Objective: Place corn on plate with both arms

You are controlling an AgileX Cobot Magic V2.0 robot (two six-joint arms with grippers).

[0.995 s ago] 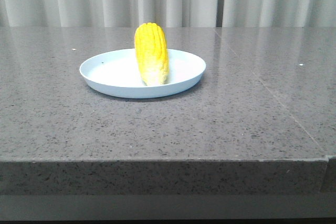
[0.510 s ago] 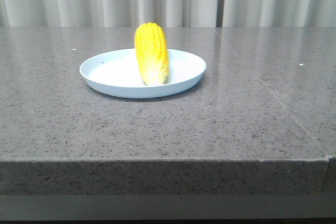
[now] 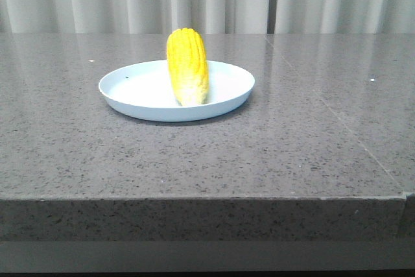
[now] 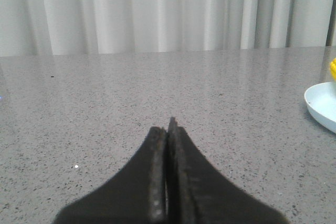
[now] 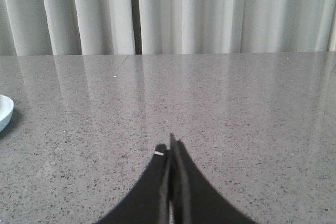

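Nothing has shifted across the last second. The left claw (image 4: 168,129) sits pressed closed and empty over the surface (image 3: 272,154); the corn (image 3: 187,66) lies on the plate (image 3: 136,98) (task apparently done); the right claw (image 5: 170,148) is likewise closed, empty.

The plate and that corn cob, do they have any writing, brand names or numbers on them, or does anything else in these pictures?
None: no view shows any readable text.
The plate: plain, no mark or label.
The corn: only rows of kernels.
The table: speckled grey stone with a few tiny white flecks, not letters.
The left gripper and right gripper: plain black fingers; a tiny white speck by the right one is too small to read.
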